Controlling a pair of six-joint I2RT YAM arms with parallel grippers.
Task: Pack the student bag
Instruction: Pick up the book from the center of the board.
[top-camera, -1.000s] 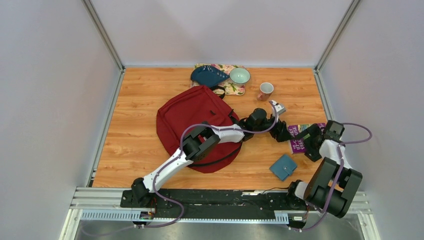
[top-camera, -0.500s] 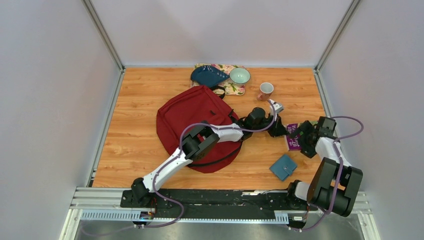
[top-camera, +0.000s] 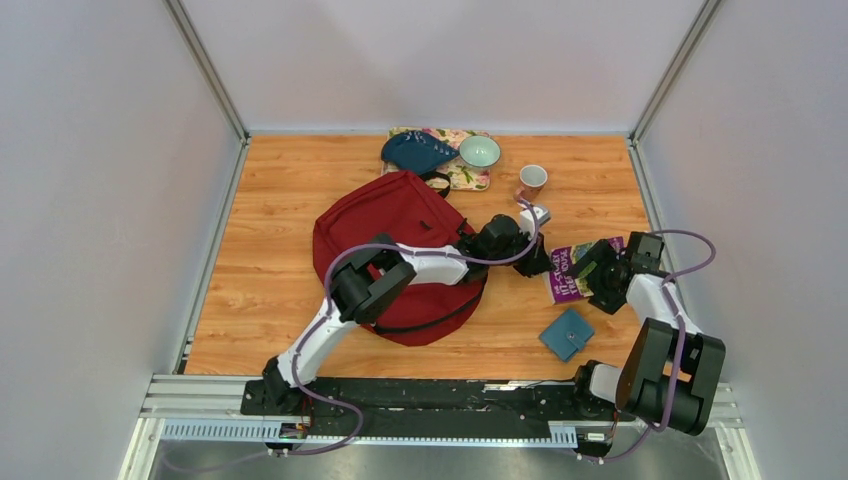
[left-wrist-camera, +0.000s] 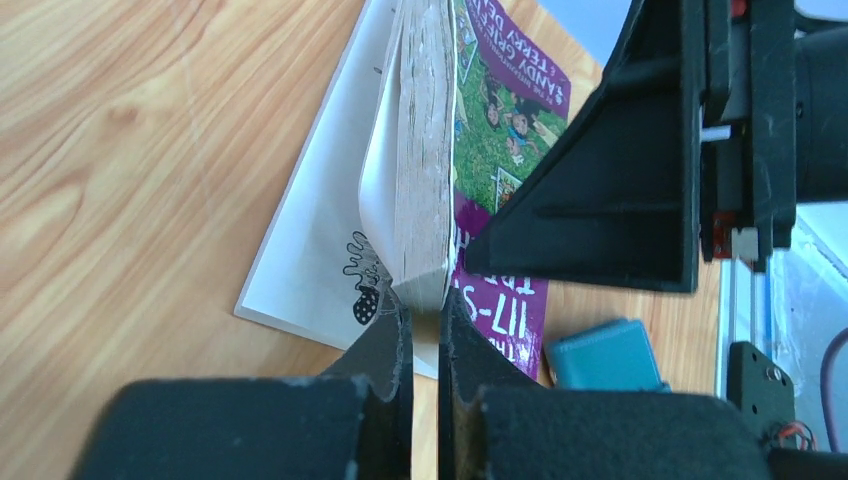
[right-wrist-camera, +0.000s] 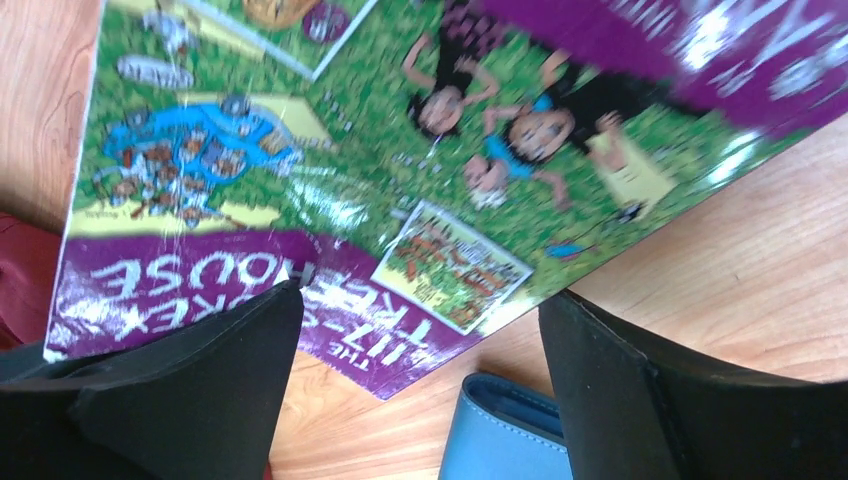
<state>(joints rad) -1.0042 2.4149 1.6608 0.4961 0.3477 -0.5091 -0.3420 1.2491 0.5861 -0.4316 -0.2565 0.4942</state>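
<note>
Wooden table (top-camera: 270, 250) | left gripper (left-wrist-camera: 425, 310) clamps book (left-wrist-camera: 500, 110) | right gripper (right-wrist-camera: 420, 300) spread

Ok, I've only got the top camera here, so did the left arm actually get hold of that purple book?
Observer: Yes. In the left wrist view the left fingers are shut on the lower corner of the book, pinching its block of pages.
Operator: Is the whole book off the table?
Observer: No. A white leaf with a small black drawing lies flat on the table, and the pages above it curve up away from it.
Operator: And the right side?
Observer: In the right wrist view the right fingers stand wide open over the cover, and the blue wallet shows between them.
</note>
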